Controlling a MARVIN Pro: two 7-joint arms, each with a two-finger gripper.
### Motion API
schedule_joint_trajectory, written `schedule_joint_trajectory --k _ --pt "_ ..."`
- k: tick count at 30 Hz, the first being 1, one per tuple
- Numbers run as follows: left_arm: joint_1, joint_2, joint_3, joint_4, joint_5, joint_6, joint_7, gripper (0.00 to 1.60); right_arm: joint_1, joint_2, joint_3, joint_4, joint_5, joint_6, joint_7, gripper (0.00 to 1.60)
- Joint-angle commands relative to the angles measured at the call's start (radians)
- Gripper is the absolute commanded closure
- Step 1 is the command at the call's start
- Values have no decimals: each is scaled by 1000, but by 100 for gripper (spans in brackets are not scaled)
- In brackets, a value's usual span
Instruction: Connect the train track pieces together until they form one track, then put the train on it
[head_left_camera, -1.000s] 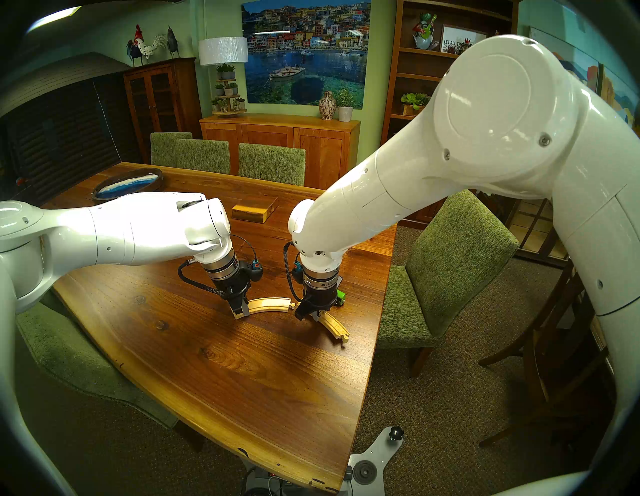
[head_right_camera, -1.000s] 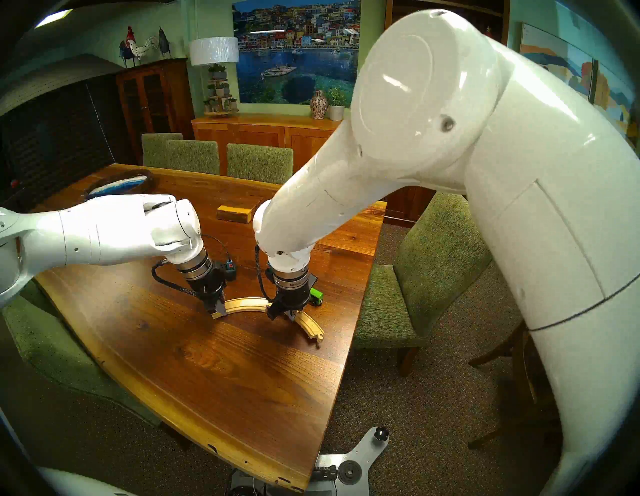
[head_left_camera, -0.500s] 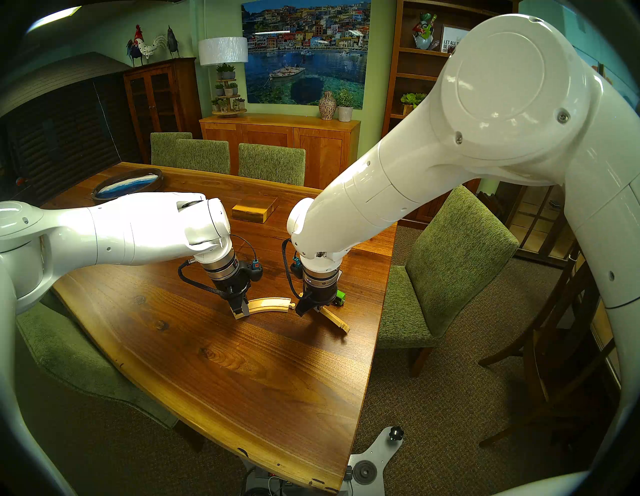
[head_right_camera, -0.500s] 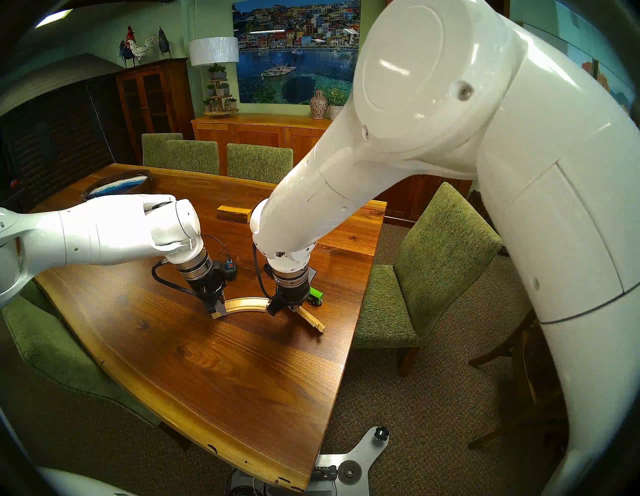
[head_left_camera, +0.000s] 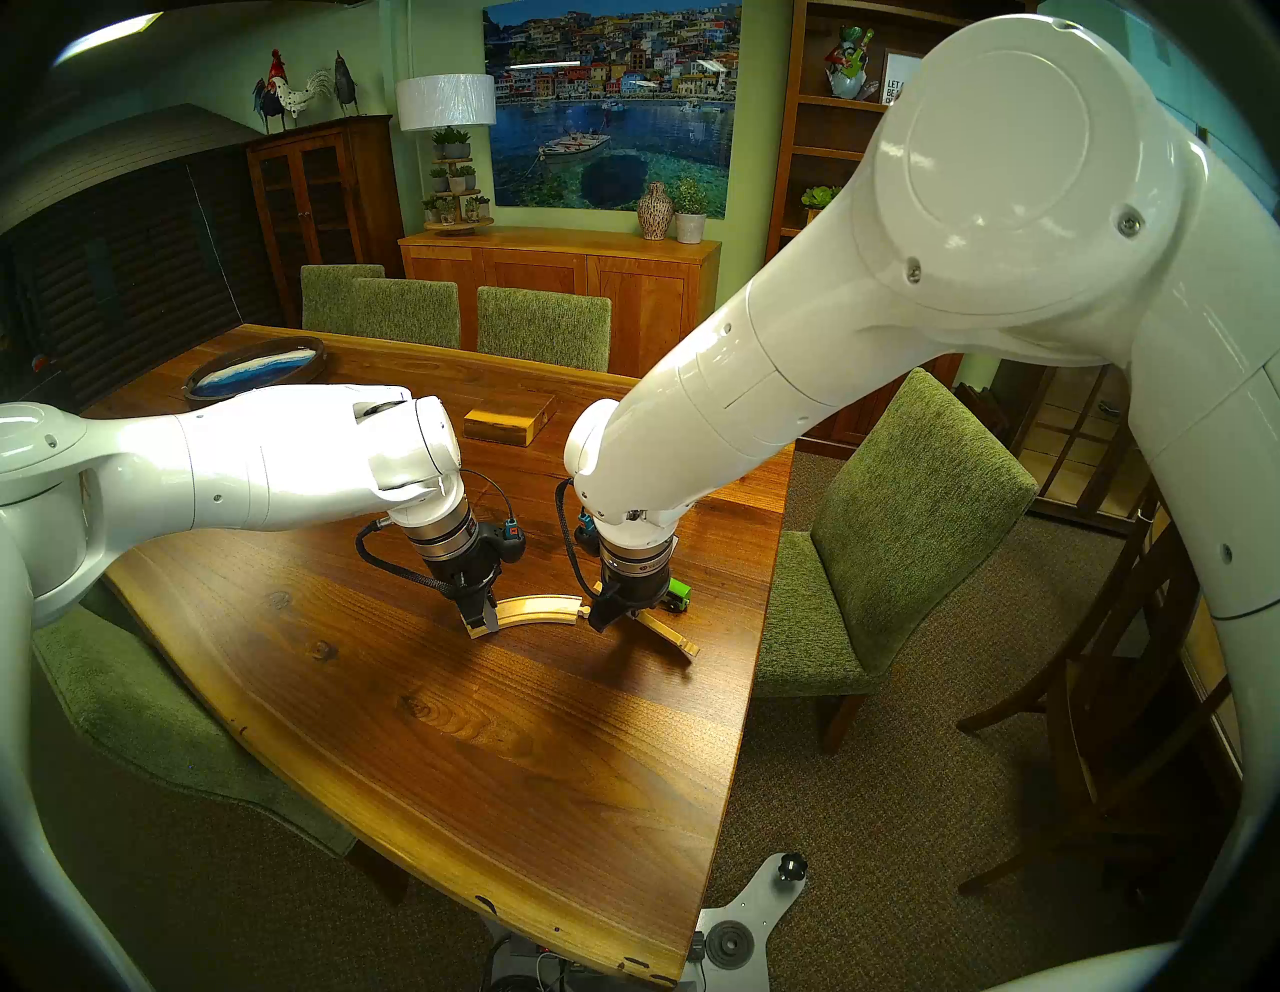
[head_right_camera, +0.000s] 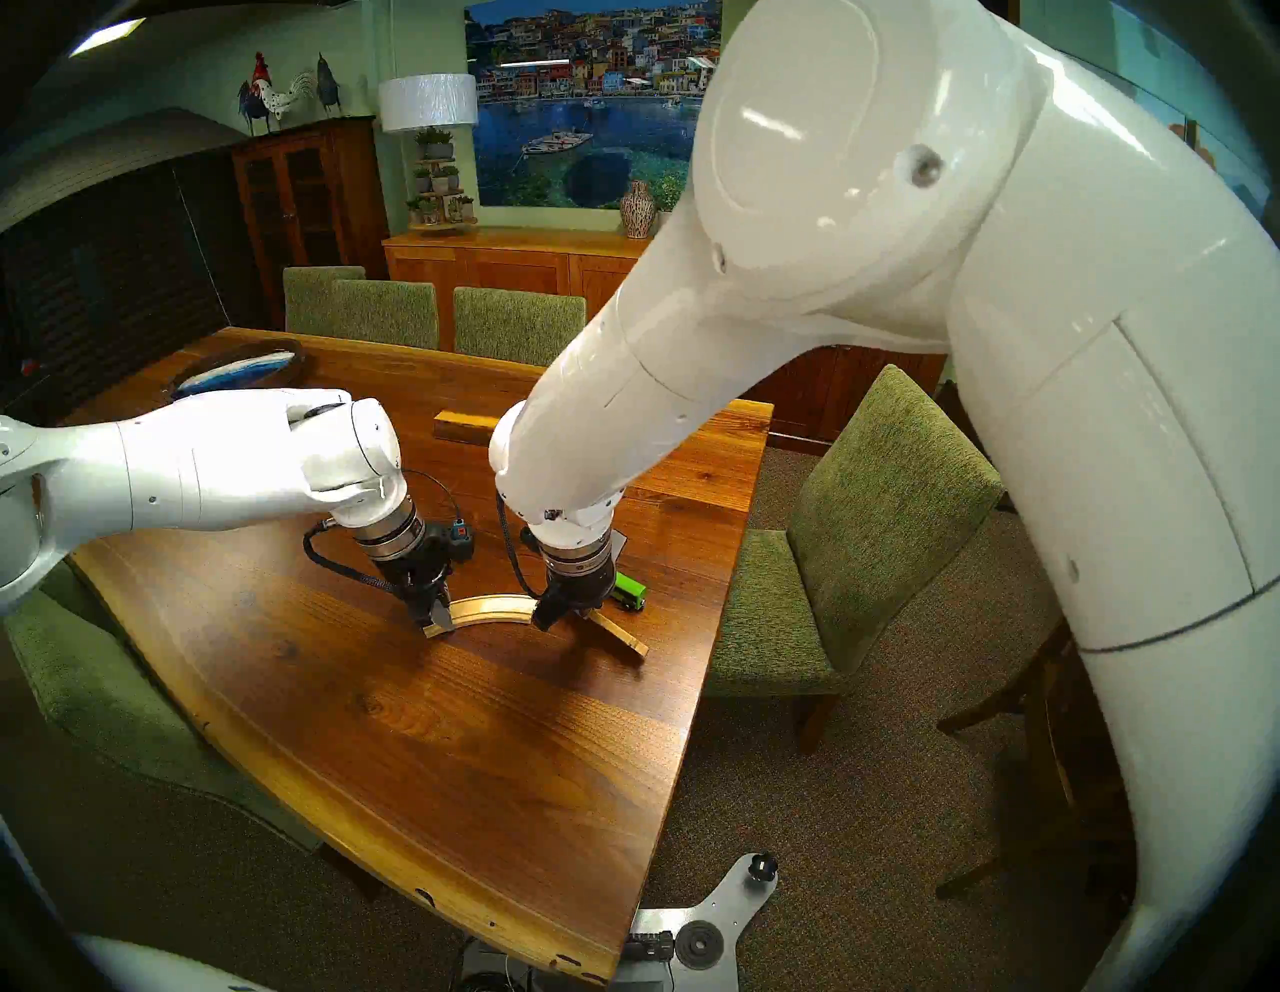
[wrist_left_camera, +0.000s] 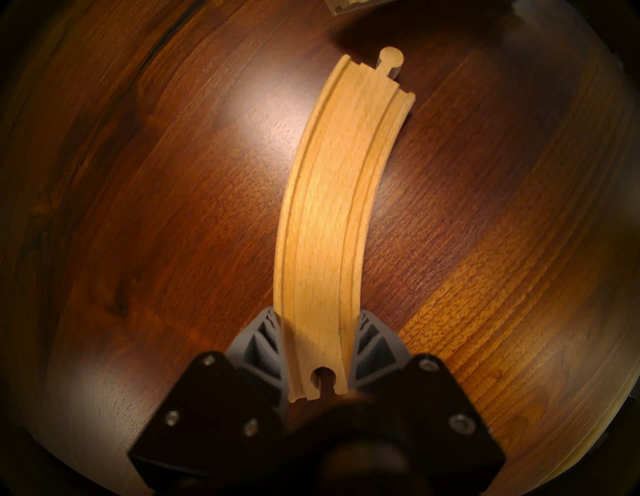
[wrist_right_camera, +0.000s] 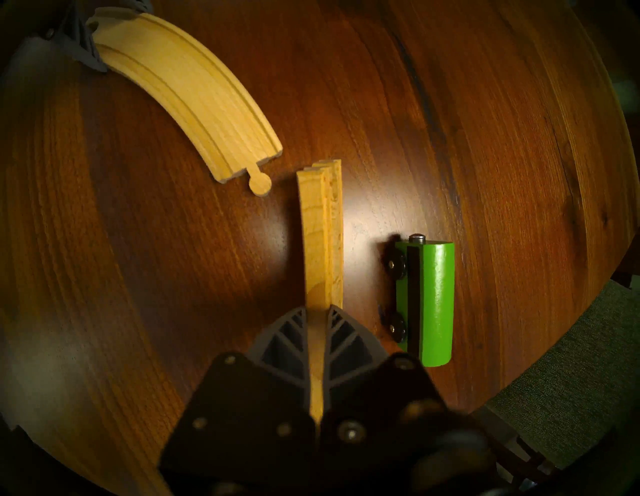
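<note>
Glossy white arms (head_left_camera: 796, 360), black claws (head_left_camera: 481, 616), braided black cables (head_left_camera: 388, 561).

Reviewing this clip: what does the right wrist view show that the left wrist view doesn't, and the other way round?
Only the right wrist view: the green train on its side, wheels showing, and the second track piece turned on edge in the right gripper.

Only the left wrist view: a clear view of the socket end of the first track piece between the left gripper jaws.

Both: that first piece flat on the table, its peg unconnected.

The right gripper (head_left_camera: 618, 618) hides its track piece's (head_left_camera: 668, 632) near end, and in the head views the train (head_left_camera: 679, 596) shows only partly behind it.
</note>
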Motion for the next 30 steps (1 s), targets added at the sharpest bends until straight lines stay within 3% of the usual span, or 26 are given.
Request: schedule_joint_trajectory --k 1,12,13,14,17,20,21,22,30 --pt "-17 0 -13 -3 -2 -2 -2 160 19 -2 0 10 -6 6 -3 160" --pt "-17 0 -14 -3 -1 -2 -2 160 17 -14 1 7 -18 19 4 159" --pt "-17 0 -15 -3 -1 -2 -2 160 17 -14 2 7 -18 19 4 132" --pt "-17 0 -15 -3 -1 -2 -2 160 17 -13 2 6 -19 18 5 120" --pt "-16 0 -15 -3 -1 -1 -2 160 17 -11 3 5 -22 16 7 98" --pt "-16 0 -15 -3 -1 -1 -2 160 17 -9 5 3 -25 12 13 87" --pt "-16 0 -15 -3 0 -1 -3 160 17 -8 4 2 -25 12 14 58" --pt "-16 0 -16 -2 0 -1 -3 160 17 -7 5 1 -26 10 16 50" --pt "-16 0 -16 -2 0 -1 -3 160 19 -4 4 -3 -29 2 25 55"
